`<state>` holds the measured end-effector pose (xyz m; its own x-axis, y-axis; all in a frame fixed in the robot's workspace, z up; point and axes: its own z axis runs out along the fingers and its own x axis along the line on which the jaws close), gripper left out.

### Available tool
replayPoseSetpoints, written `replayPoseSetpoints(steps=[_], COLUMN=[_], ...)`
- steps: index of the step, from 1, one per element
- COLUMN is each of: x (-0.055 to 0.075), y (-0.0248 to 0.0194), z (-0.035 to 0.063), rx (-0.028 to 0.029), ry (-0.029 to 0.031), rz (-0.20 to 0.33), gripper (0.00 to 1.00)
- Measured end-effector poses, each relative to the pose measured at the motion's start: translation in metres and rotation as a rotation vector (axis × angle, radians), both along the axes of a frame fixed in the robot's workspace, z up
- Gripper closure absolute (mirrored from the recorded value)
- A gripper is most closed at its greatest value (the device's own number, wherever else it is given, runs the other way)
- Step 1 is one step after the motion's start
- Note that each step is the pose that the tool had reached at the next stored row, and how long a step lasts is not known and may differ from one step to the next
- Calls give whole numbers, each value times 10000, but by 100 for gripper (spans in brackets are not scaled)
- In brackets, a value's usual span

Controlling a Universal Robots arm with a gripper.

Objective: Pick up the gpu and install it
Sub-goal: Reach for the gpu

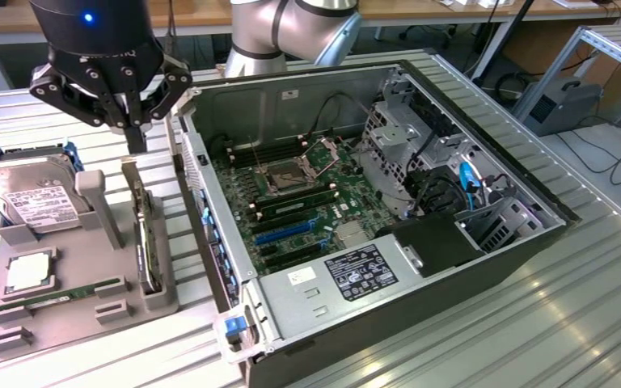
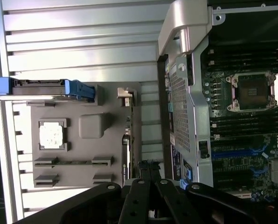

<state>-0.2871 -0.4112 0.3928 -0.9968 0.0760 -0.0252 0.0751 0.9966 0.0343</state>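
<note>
The gpu [image 1: 145, 242] stands on its long edge in a slot of the grey holder [image 1: 73, 323], at the exterior view's left beside the open computer case [image 1: 483, 267]. Its silver bracket [image 1: 130, 174] is at the far end. In the wrist view the gpu [image 2: 125, 149] appears edge-on as a thin dark strip, with the bracket [image 2: 125, 93] beyond it. My gripper [image 1: 136, 144] hangs just above the bracket end. It is shut, with its fingers pressed together and nothing between them. The same gripper [image 2: 148, 164] in the wrist view sits beside the card's near end.
The holder also carries a hard drive with blue rails [image 1: 30, 202], a CPU [image 1: 28, 271] and a RAM stick [image 1: 57, 295]. Inside the case the motherboard [image 1: 300, 202] shows blue expansion slots [image 1: 289, 234]. The case's side wall [image 1: 197, 202] rises right beside the gpu.
</note>
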Motion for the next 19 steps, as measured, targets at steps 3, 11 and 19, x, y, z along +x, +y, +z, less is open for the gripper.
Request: replayPoseSetpoints(steps=[3,11,19], x=[0,0,0], y=[-16,-61,-108], z=[0,0,0], rx=[-1,-1,-2], ry=[0,0,0], rz=[0,0,0], gripper=[89,89,89])
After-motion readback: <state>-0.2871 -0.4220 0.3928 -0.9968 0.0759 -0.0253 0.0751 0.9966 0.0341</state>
